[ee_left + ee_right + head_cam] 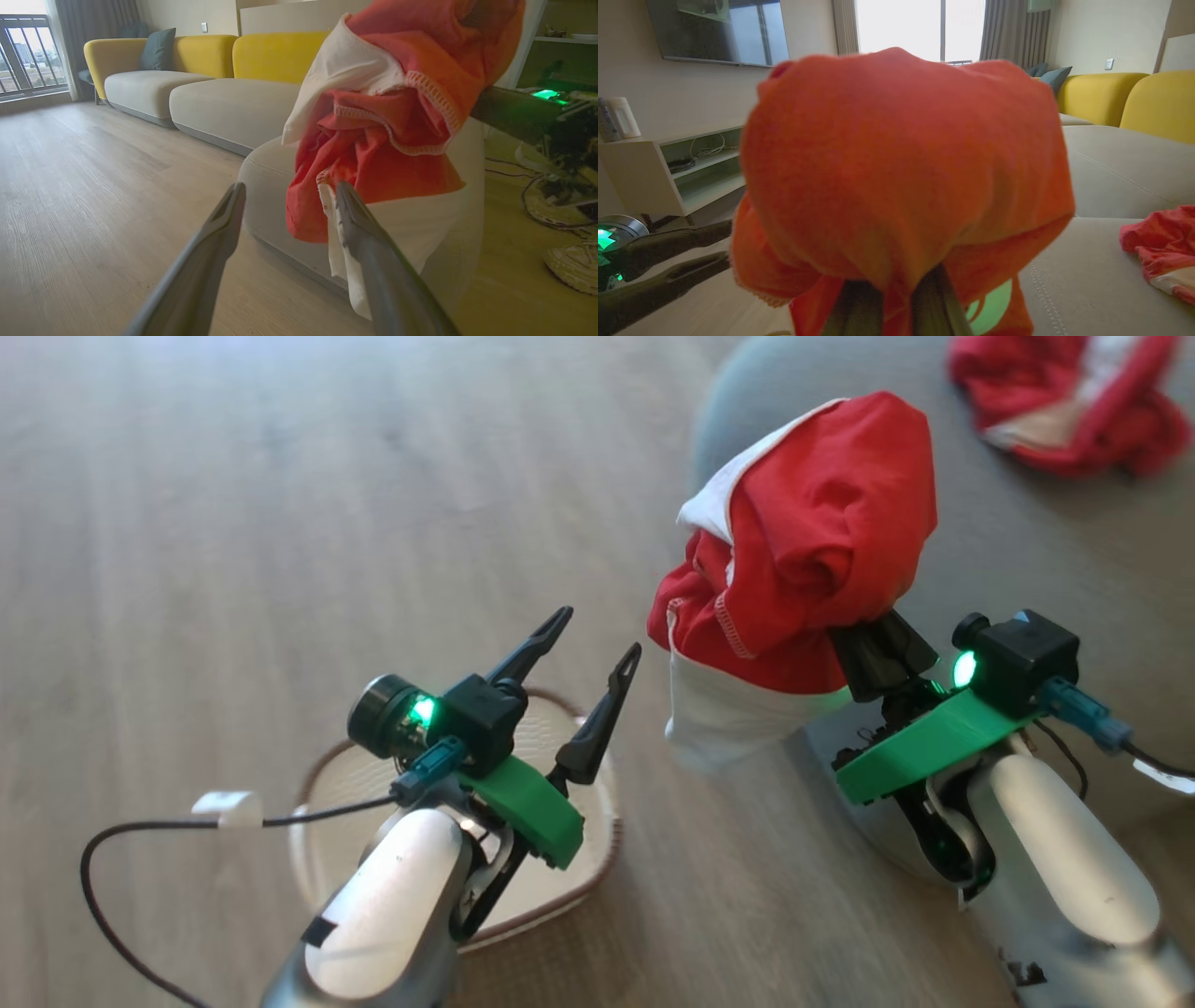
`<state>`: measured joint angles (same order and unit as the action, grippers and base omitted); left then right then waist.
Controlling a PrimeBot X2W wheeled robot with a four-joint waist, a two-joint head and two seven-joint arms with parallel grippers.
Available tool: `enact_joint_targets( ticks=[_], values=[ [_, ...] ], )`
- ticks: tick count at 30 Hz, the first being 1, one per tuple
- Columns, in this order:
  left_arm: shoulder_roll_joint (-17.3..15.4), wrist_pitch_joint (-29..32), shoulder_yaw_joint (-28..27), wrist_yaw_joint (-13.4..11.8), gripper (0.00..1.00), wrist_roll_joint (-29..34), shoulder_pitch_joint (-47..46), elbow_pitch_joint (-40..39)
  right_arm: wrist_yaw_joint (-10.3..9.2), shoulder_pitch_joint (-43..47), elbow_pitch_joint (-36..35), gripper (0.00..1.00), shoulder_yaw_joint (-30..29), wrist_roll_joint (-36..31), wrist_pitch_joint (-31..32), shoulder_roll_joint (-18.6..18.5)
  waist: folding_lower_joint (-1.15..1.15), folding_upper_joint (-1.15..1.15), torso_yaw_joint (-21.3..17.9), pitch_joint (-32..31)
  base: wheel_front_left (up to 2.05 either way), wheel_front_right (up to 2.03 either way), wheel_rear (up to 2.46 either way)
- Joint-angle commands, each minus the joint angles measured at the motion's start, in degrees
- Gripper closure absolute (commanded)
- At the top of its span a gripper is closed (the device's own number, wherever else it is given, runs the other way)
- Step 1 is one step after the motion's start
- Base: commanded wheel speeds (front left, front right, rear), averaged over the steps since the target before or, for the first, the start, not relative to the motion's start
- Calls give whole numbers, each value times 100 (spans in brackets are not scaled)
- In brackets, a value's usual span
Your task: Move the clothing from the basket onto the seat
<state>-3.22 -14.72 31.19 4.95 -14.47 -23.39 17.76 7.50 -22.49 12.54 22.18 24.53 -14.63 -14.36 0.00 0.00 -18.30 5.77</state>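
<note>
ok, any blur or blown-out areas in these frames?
Head view: the basket and floor look soft, smeared. Left wrist view: wide-angle stretch, sofa sharp enough. Right wrist view: window blown out; held garment too close, out of focus.

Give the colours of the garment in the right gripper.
The garment is bright red with white bands, clearest in the head view.

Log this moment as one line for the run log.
left claw: open, empty, near basket | right claw: shut on red garment, at seat edge | second garment: lying on seat
</note>
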Motion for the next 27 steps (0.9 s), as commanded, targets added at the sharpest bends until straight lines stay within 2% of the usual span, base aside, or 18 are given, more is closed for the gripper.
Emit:
enact_joint_targets(
  ticks=[1, 5, 18, 22, 27],
  values=[
    [10, -28, -250, 41, 0, 75, -198, -190, -1, 44, -258, 100, -23, -19, -37, 61, 0, 0, -634, 77, 0, 0, 0],
    [16, -28, -318, 72, 0, 148, -214, -214, -1, 145, -380, 100, -143, -13, -37, 75, 0, 0, -1113, 113, 0, 0, 0],
    [33, -28, 75, 217, 0, 80, -748, 59, -1, 985, -1032, 100, -1427, -214, -37, 131, 0, 0, -1353, 653, 0, 0, 0],
    [33, -28, 206, 230, 0, 77, -896, 157, -1, 757, -972, 100, -1682, -355, -37, -2, 0, 0, -1360, 988, 0, 0, 0],
    [21, -28, 267, 238, 0, 237, -1096, 298, -1, -69, -685, 100, -2051, -468, -37, -283, 0, 0, -1359, 1578, 0, 0, 0]
  ],
)
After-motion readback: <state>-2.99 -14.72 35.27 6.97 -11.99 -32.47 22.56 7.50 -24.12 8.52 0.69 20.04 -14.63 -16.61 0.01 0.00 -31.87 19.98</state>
